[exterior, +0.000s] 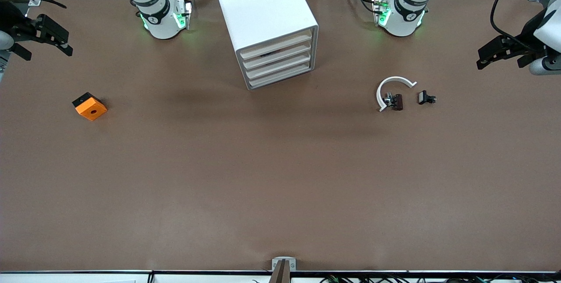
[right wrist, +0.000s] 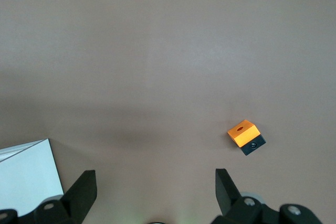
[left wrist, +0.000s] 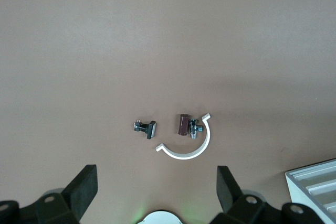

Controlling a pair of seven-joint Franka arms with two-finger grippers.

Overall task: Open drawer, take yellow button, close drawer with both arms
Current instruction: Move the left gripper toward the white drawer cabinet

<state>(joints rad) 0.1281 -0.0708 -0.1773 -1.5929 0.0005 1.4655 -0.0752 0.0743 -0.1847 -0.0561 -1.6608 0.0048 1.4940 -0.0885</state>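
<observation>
Drawer: the top drawer (exterior: pixel 275 43) of four stacked cream fronts sits pushed in, level with the three below it, in the white cabinet (exterior: pixel 263 7).
Cabinet: it stands on the brown bench (exterior: pixel 280 178) between the two arm bases, its fronts turned partly toward the front camera and toward the left arm's end; one corner of it shows in each wrist view (left wrist: pixel 315 187).
Button: not visible anywhere; a dark gap shows between two of the drawer fronts, but what lies in it cannot be told.
Left tool (exterior: pixel 499 53): raised over the left arm's end of the bench, fingers (left wrist: pixel 86 187) spread wide with nothing between them; the arm waits.
Right tool (exterior: pixel 41 37): raised over the right arm's end of the bench, fingers (right wrist: pixel 84 190) likewise spread wide and empty; this arm waits too.
White clip (exterior: pixel 392 90): an open C-shaped ring lying flat on the bench, toward the left arm's end and nearer the front camera than the cabinet.
Brown part (exterior: pixel 396 101): a small brown cylinder with a metal fitting, touching the clip at its open mouth.
Black part (exterior: pixel 425 97): a small dark piece with a metal stub, just beside the clip and apart from it, closer to the left arm's end.
Orange block (exterior: pixel 90 106): a square orange block with a hole in its top face and a black base, lying alone toward the right arm's end, well apart from the cabinet.
</observation>
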